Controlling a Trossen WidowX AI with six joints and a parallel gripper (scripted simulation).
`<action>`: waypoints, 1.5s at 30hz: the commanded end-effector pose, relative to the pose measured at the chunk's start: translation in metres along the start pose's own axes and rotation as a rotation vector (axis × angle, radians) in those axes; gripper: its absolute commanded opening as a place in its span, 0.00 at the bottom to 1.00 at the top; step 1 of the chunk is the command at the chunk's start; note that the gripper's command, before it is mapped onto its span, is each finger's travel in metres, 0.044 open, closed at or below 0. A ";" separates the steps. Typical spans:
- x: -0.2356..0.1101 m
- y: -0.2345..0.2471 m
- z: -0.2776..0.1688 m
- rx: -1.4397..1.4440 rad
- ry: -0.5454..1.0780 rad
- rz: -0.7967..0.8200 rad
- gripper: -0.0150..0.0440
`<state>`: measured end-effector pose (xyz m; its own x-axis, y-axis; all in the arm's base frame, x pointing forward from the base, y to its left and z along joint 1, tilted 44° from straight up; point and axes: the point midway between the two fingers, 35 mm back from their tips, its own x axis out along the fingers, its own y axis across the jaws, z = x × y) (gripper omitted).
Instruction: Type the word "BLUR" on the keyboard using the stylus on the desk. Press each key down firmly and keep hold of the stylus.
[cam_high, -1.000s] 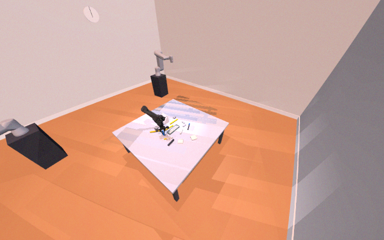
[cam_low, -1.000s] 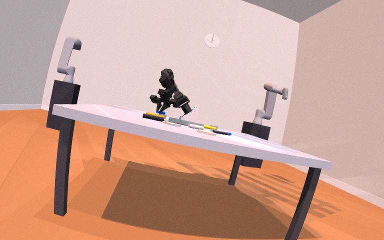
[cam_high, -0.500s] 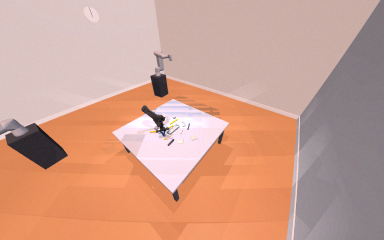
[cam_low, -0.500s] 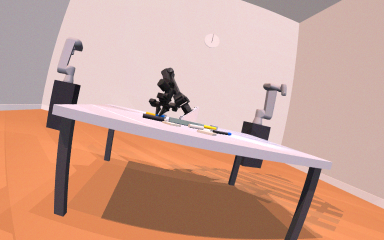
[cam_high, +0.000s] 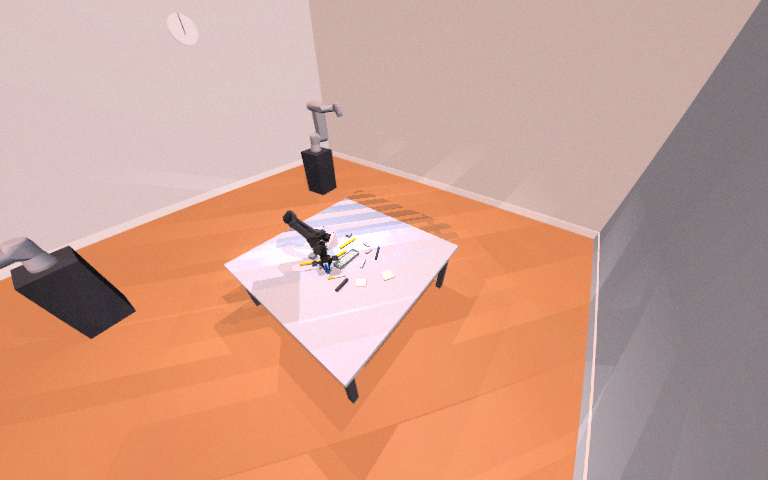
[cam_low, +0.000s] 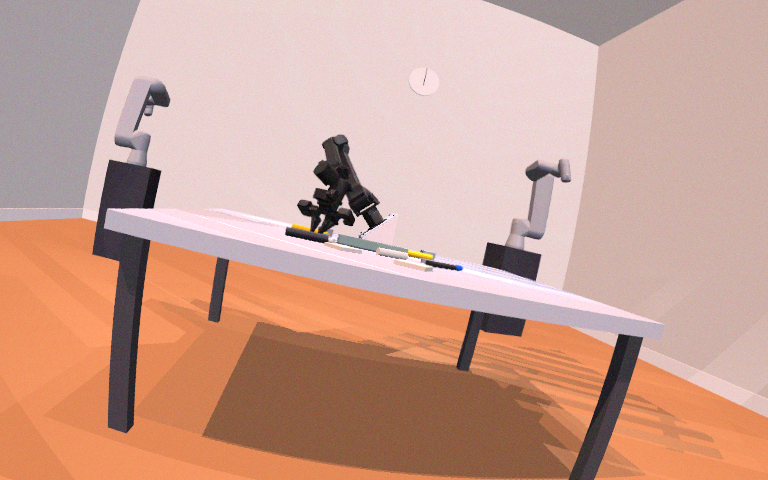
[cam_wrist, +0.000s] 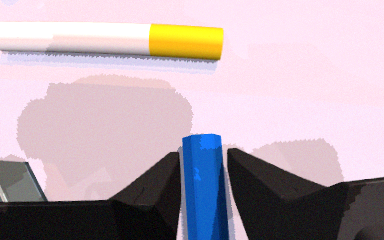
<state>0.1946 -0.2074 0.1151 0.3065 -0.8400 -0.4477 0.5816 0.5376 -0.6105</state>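
The blue stylus (cam_wrist: 204, 190) (cam_high: 327, 270) is between the fingers of my gripper (cam_wrist: 203, 159) (cam_low: 317, 230), low over the desk (cam_high: 345, 339). In the wrist view thin pale gaps show between the stylus and both fingertips, so the gripper is slightly open around it. Whether the stylus rests on the desk cannot be made out. The keyboard (cam_high: 346, 258) (cam_low: 370, 244) is a grey-green framed tray with pale keys, just beside the gripper. Only its corner (cam_wrist: 17, 177) shows at the left of the wrist view, and no letters can be read.
A white pen with a yellow end (cam_wrist: 100, 37) lies beyond the fingertips. A black marker (cam_high: 341, 284) (cam_low: 305, 234), two pale note pads (cam_high: 361, 282) (cam_high: 387, 275), a blue-tipped black pen (cam_high: 377, 254) and a yellow stick (cam_high: 347, 243) lie around the keyboard.
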 end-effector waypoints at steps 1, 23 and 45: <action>0.000 0.000 0.000 0.001 0.000 -0.001 0.51; -0.047 0.003 0.028 -0.031 0.009 0.011 0.51; -0.036 0.007 0.004 -2.242 0.294 0.967 0.51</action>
<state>0.2007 -0.1740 0.1358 0.0153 -0.6957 -0.7181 -0.6949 0.5090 -0.5079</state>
